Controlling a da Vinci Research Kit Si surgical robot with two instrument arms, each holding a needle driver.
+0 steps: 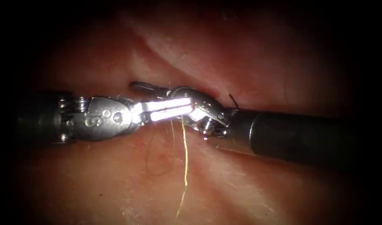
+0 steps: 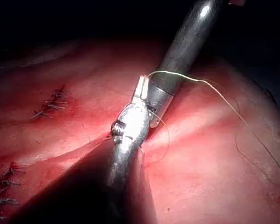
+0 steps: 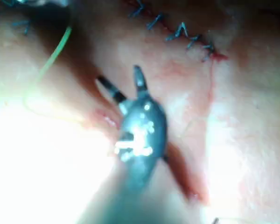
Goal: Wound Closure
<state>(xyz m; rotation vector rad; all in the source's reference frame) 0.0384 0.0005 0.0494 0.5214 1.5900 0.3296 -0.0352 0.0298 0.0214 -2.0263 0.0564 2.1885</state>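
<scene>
Tissue [image 1: 249,183] lies beneath both tools, which meet at the centre of the endoscope view. Left claw [image 1: 191,107] has its jaws pressed together; whether they grip the yellow thread [image 1: 185,166] hanging just below cannot be told. Right claw [image 3: 123,84] stands with jaws parted, holding nothing, over the cut [image 3: 196,172]. Needle could not be located. Stitches [image 2: 51,106] close older cuts.

L tool [image 1: 186,107] from left & R tool [image 1: 157,89] from right overlap over tissue [image 1: 249,54], L jaws closed beside R wrist, with yellow thread [image 1: 185,166] hanging below & thin dark thread [image 1: 151,158] looped alongside.
</scene>
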